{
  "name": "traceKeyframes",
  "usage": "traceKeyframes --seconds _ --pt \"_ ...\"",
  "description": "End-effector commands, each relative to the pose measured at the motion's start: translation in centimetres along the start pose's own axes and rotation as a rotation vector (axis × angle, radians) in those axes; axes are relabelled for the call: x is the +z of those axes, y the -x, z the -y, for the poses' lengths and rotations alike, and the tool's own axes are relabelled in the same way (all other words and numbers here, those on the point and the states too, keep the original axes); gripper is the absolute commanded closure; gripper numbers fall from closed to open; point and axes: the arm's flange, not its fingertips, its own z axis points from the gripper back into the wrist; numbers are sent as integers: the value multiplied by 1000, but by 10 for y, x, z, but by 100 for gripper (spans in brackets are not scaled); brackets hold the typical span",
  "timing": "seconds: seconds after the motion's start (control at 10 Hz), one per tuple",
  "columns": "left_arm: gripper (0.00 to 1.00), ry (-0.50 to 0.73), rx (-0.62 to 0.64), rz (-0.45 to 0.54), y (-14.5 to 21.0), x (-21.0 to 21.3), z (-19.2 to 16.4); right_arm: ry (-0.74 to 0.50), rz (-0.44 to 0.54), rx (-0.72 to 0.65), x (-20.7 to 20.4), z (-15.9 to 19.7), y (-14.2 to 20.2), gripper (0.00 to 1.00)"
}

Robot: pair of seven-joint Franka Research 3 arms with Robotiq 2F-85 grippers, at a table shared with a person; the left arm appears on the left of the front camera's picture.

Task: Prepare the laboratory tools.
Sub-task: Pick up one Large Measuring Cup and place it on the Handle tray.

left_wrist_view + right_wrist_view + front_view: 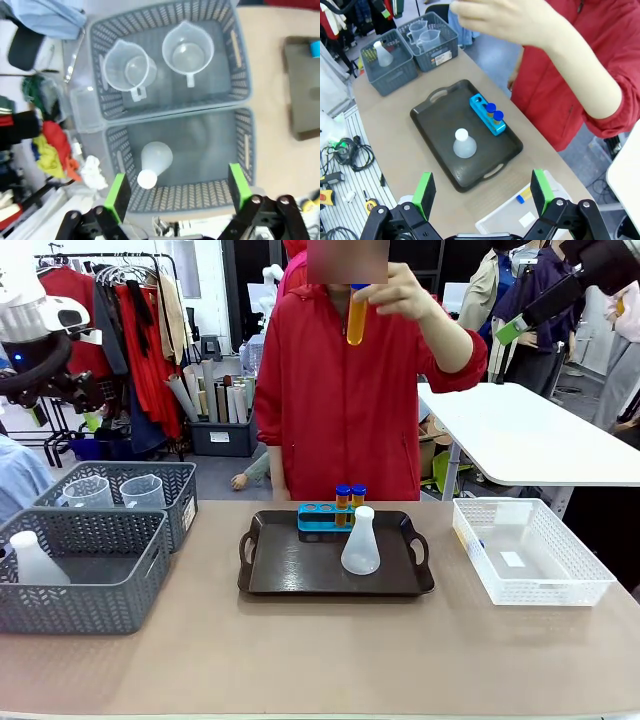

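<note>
A person's hand holds one blue-capped tube (355, 315) of orange liquid up high. Two more tubes (350, 502) stand in the small blue rack (318, 517) at the back of the dark tray (290, 570), with a white conical flask (360, 542) in front of them. My left gripper (178, 192) hangs open, high over the near grey basket, where a second flask (152, 162) stands. Two clear handled beakers (160, 62) stand in the far basket. My right gripper (482, 192) is open high up at the right.
The two grey mesh baskets (90, 585) stand at the table's left. A white lattice bin (528, 550) at the right holds a lying blue-capped tube (522, 196). The person in red stands behind the tray. Bare tabletop runs along the front.
</note>
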Motion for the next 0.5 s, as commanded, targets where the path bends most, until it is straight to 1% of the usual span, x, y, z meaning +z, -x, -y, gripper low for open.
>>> traceKeyframes --seconds 0.0,0.4 --pt "0 -9 34 -9 2 -4 -19 -10 11 6 1 1 -1 0" --pt "0 -5 31 -10 2 -5 -17 -10 11 6 1 1 -1 0"
